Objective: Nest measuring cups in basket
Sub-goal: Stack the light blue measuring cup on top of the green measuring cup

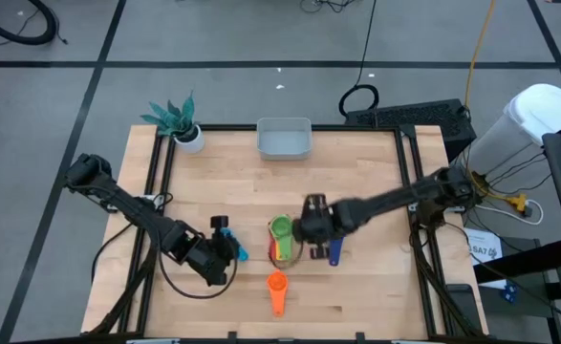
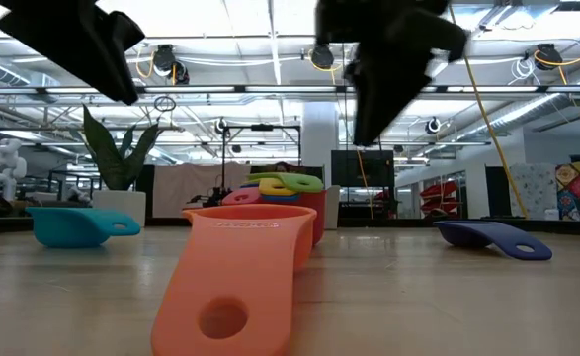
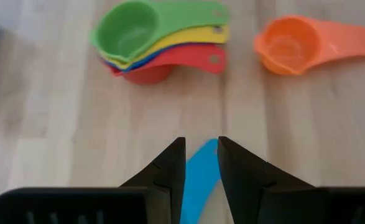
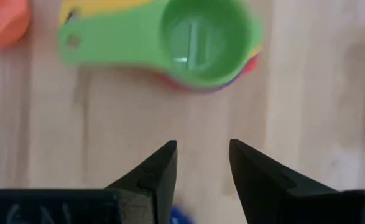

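Green cup (image 1: pixel 280 227) sits topmost in a nested stack with yellow, blue and red cups at the centre of the wooden tabletop (image 1: pixel 356 172). Right tool (image 1: pixel 311 231) hangs just beside the stack, released, holding nothing. Left tool (image 1: pixel 230 246) is in the air above the light blue cup (image 1: pixel 241 252). Orange cup (image 1: pixel 276 283) lies apart; basket (image 1: pixel 284 139) stands at the far edge.

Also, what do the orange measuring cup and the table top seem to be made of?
The orange measuring cup looks like moulded plastic with a smooth, slightly matte finish: its colour is uniform, the edges are rounded, and the handle has a punched hole. The table top looks like pale wood, probably sealed: grain lines and plank seams show, with only a soft sheen.
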